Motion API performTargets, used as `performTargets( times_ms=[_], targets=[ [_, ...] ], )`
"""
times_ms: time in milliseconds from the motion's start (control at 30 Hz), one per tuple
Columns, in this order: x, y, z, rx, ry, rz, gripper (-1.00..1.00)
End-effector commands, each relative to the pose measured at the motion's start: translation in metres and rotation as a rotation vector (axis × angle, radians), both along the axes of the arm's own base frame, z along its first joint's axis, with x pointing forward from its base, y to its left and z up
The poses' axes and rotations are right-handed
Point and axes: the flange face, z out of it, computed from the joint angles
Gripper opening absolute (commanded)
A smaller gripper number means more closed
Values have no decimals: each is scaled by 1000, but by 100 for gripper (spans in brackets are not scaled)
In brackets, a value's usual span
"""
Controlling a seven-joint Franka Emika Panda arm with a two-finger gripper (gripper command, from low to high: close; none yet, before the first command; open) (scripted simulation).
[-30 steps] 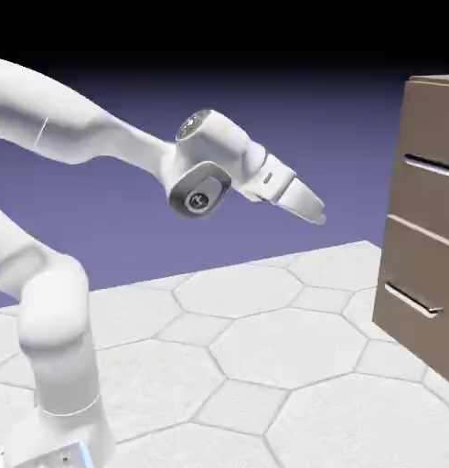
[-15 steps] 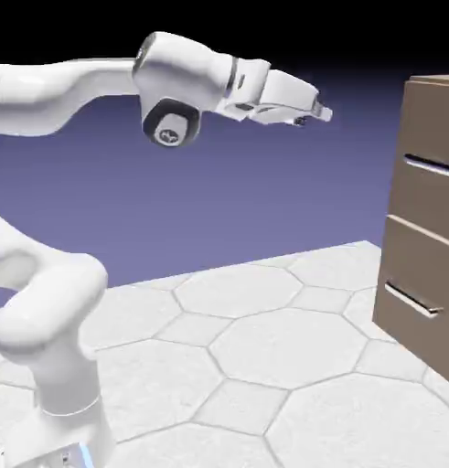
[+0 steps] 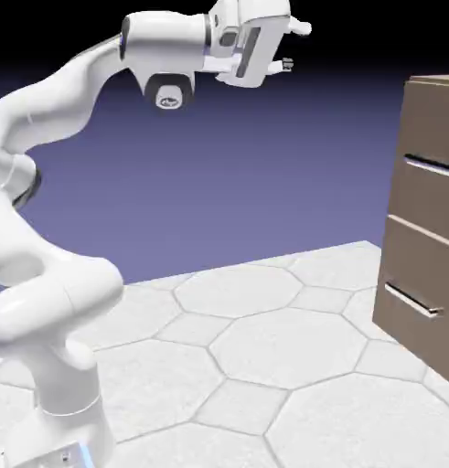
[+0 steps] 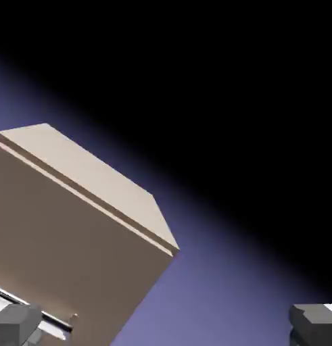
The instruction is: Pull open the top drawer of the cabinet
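Exterior view shows the white arm (image 3: 54, 174) rising from the lower left of the picture and arching high, with the gripper (image 3: 293, 46) near the top edge, pointing level toward the picture's right. Its jaws stand wide apart with nothing between them, and it hangs in the air well apart from the cabinet (image 3: 427, 228). That cabinet stands on the hexagon-patterned floor (image 3: 264, 366) at its right edge, partly cut off by the frame. The top drawer (image 3: 429, 187) sits flush and closed, its slim silver handle (image 3: 431, 165) lower than the gripper. A second handle (image 3: 412, 300) marks the lower drawer front. Seen from the hand view, the cabinet fills the lower left, tilted, its pale top panel (image 4: 94, 182) visible, and the two grey fingertips (image 4: 16, 323) sit far apart at the bottom corners.
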Motion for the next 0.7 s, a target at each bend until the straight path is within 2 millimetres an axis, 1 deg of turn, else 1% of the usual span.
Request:
performTargets(
  times_ms=[0,100,200,300,367,467,533,667],
  targets=[
    [7,6,-1,-36,-5,6,0],
    [31,23,-8,-146,-14,27,0],
    [60,36,-21,-256,-15,48,0],
    [93,44,-39,-364,-10,71,0],
    [117,46,-55,-434,-3,87,0],
    [155,44,-83,-534,11,112,0],
    [181,38,-105,-597,23,129,0],
    [230,15,-156,-712,48,163,0]
  ],
)
